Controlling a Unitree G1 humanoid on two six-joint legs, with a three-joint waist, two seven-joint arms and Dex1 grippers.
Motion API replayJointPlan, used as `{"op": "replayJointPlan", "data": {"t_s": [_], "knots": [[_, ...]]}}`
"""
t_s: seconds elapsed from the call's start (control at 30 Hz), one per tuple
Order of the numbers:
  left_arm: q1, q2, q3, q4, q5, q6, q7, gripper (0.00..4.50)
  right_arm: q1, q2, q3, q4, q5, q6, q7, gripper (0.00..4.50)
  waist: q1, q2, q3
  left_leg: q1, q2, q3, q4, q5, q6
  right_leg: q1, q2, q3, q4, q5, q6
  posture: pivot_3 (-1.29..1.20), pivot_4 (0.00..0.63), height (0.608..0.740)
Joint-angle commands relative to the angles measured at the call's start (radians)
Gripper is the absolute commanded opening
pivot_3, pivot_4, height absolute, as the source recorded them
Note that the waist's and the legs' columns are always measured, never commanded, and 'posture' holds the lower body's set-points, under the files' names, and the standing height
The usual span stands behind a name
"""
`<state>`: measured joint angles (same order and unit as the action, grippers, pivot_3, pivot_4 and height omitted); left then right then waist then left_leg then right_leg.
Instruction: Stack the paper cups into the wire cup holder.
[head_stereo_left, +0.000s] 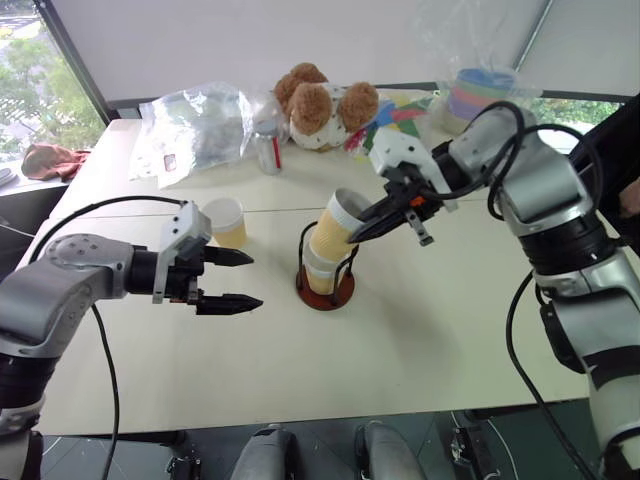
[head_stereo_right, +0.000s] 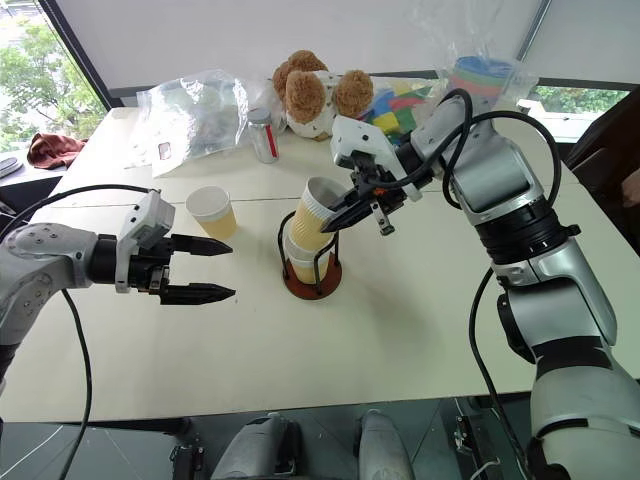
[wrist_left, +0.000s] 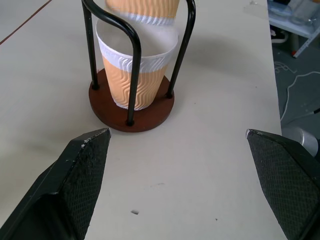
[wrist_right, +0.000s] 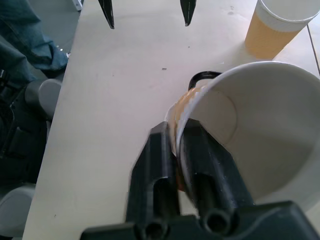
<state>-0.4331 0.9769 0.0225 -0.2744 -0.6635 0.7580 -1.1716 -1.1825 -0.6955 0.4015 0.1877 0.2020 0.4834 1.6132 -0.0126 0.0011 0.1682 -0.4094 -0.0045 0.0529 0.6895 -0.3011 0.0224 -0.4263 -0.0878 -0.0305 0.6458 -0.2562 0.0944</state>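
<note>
- Paper cups: one stands upright inside the wire cup holder (head_stereo_left: 325, 270) on its reddish-brown disc base, near the middle of the pale table (head_stereo_left: 420, 340).
- A second cup (head_stereo_left: 335, 232) is tilted, its lower end entering the mouth of the seated cup (wrist_left: 136, 75), its open rim leaning up and to the right above the wire loops.
- The right gripper (head_stereo_left: 362, 232) reaches in from the right and pinches that tilted cup's rim, one black finger inside the wall and one outside, as the right wrist view shows; the jaws stand narrow on the paper.
- A third cup (head_stereo_left: 226, 221) stands upright on the table, left of the holder and a little farther away, apart from it.
- The left gripper (head_stereo_left: 238, 280) hovers left of the holder with its fingers spread wide, holding nothing, tips pointing toward the holder.
- At the far edge lie a teddy bear (head_stereo_left: 320, 105), a clear plastic bag (head_stereo_left: 195, 130) and a small can (head_stereo_left: 268, 148).
</note>
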Motion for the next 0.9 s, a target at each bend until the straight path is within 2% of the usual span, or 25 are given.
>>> {"op": "replayJointPlan", "data": {"t_s": [0.03, 0.07, 0.27, 0.37, 0.5, 0.63, 0.73, 0.9], "knots": [[0.001, -0.003, 0.035, -0.021, -0.006, -0.012, 0.008, 4.5, -0.025, 0.01, -0.019, -0.001, -0.004, -0.009, 0.0, 2.21, 0.0, 0.0, 0.0, 0.0, 0.0, 0.0, 0.0, 0.0, 0.0, 0.0, 0.0, 0.0, 0.0, 0.0, 0.0, 0.0, 0.15, 0.74], [0.001, -0.005, 0.035, -0.021, -0.006, -0.012, 0.01, 4.5, -0.028, 0.014, -0.023, 0.001, -0.003, -0.005, -0.002, 2.72, -0.001, 0.0, 0.0, 0.0, 0.0, 0.0, 0.0, 0.0, 0.0, 0.0, 0.0, 0.0, 0.0, 0.0, 0.0, 0.0, 0.15, 0.74], [-0.021, -0.021, 0.046, -0.006, 0.0, -0.028, 0.034, 4.5, -0.041, 0.0, -0.061, -0.009, 0.009, 0.016, -0.018, 2.72, 0.001, 0.0, 0.0, 0.0, 0.0, 0.0, 0.0, 0.0, 0.0, 0.0, 0.0, 0.0, 0.0, 0.0, 0.0, 0.0, 0.15, 0.74], [-0.073, 0.001, 0.054, 0.07, 0.075, -0.11, 0.04, 4.5, -0.067, -0.036, -0.153, -0.023, 0.05, 0.061, -0.053, 2.72, 0.004, -0.001, 0.0, 0.0, 0.0, 0.0, 0.0, 0.0, 0.0, 0.0, 0.0, 0.0, 0.0, 0.0, 0.0, 0.0, 0.15, 0.74], [-0.175, 0.059, 0.005, 0.244, 0.241, -0.305, 0.002, 4.5, -0.065, -0.075, -0.341, -0.132, 0.245, 0.306, -0.105, 2.72, 0.004, -0.001, 0.001, 0.0, 0.0, 0.0, 0.0, 0.0, -0.001, 0.0, 0.0, 0.0, 0.0, 0.0, 0.0, 0.0, 0.15, 0.74], [-0.312, 0.076, -0.108, 0.478, 0.419, -0.533, -0.103, 4.5, 0.062, -0.044, -0.491, -0.351, 0.42, 0.509, -0.27, 2.72, 0.003, -0.003, -0.001, 0.0, 0.0, 0.0, -0.003, 0.0, 0.0, 0.0, 0.0, -0.002, 0.0, 0.0, 0.0, 0.0, 0.15, 0.74], [-0.462, 0.018, -0.205, 0.714, 0.581, -0.75, -0.11, 4.5, 0.233, -0.02, -0.537, -0.51, 0.431, 0.538, -0.426, 2.72, 0.008, -0.005, -0.002, 0.001, 0.0, 0.002, -0.003, 0.0, 0.0, 0.0, 0.0, -0.002, 0.0, 0.0, 0.0, 0.0, 0.15, 0.74], [-0.622, -0.091, -0.271, 0.976, 0.665, -0.904, -0.187, 4.5, 0.397, -0.007, -0.604, -0.653, 0.478, 0.599, -0.611, 2.72, 0.019, -0.005, -0.001, -0.001, 0.0, 0.004, 0.001, 0.0, 0.001, 0.0, 0.0, -0.001, 0.0, 0.0, 0.0, 0.0, 0.15, 0.74]]}}
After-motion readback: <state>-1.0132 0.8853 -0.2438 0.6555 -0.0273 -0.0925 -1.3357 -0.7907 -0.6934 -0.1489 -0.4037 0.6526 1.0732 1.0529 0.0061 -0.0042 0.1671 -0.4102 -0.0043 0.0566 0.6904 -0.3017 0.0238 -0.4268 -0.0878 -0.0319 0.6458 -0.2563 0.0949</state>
